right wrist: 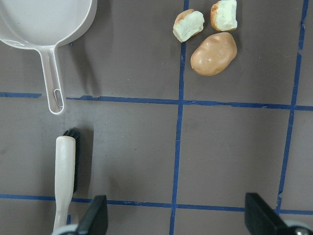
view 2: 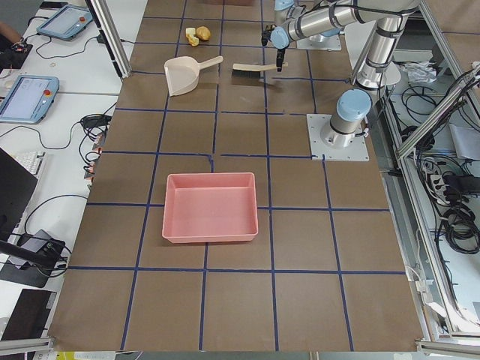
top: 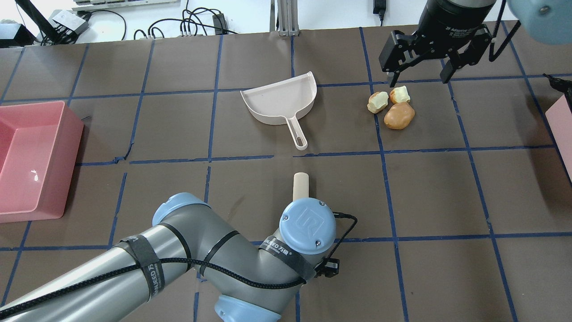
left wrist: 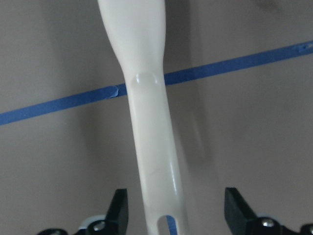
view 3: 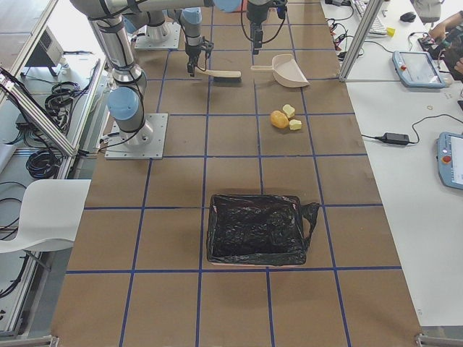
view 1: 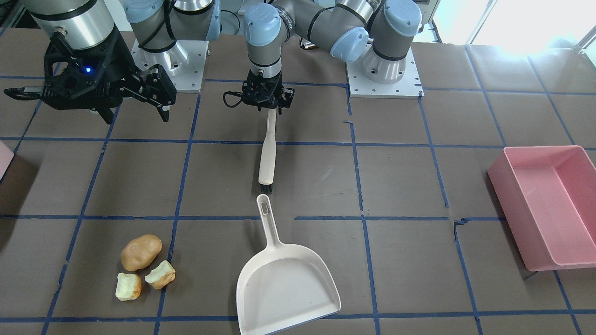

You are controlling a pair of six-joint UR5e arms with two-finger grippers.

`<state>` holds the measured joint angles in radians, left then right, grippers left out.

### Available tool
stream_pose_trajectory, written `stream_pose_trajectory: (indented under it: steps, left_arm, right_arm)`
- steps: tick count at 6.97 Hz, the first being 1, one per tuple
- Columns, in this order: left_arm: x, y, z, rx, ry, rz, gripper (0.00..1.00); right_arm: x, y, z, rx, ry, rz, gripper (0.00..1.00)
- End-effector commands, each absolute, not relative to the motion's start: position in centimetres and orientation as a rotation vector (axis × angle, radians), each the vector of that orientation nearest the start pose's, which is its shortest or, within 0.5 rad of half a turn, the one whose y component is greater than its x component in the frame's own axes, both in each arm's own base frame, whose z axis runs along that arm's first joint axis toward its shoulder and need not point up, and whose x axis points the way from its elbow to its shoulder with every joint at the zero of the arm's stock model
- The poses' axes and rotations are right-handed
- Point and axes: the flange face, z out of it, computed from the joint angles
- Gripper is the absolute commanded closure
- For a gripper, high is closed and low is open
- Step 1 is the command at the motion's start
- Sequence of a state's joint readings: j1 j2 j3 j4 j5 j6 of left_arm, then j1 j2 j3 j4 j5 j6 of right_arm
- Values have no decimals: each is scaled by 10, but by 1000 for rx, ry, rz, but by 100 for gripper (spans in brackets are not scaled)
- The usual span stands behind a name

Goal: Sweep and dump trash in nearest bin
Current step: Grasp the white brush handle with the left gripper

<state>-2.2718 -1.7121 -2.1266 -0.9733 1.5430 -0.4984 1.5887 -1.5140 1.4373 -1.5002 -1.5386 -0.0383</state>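
The trash lies together on the table: a tan potato lump (view 1: 141,251) (top: 399,115) (right wrist: 213,54) and two pale yellow-green chunks (view 1: 128,286) (view 1: 160,274). A cream brush (view 1: 267,153) (right wrist: 63,181) lies flat, its black bristles pointing at the handle of a cream dustpan (view 1: 284,288) (top: 279,100). My left gripper (view 1: 268,100) (left wrist: 177,208) is open, its fingers either side of the brush handle (left wrist: 151,122) without touching it. My right gripper (top: 418,76) (right wrist: 181,215) is open and empty, raised above the table near the trash. Only a corner of the pale pink bin (top: 564,129) (view 1: 3,158) shows.
A large deeper-pink tub (view 1: 549,204) (top: 27,156) (view 2: 210,217) stands on the table at my left end. In the exterior right view a container lined with a black bag (view 3: 257,229) stands at my right end. Blue tape lines grid the brown table.
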Motion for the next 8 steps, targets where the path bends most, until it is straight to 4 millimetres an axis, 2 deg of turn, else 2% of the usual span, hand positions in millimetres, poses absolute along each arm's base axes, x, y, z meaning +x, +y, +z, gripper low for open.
stream_pose_trajectory:
  steps: [1,2,3,4,6,8]
  left_arm:
    - [-394,-256,223,307,3090,150,55]
    - [-394,-256,223,307,3090,150,67]
    - [-394,-257,223,305,3090,150,87]
    - [-394,-257,224,303,3092,146,96]
    - [-394,-259,227,301,3097,137,100]
    - [-384,-260,249,298,3111,103,100]
  right_arm:
    - [145,-513,518,-86,3108,-10,0]
    - [145,-513,518,-86,3108,-10,0]
    - [146,-513,518,-88,3107,-10,0]
    - [146,-512,519,-88,3107,-12,0]
    - [146,-512,519,-88,3107,-12,0]
    - [152,-508,517,-107,3104,-5,0]
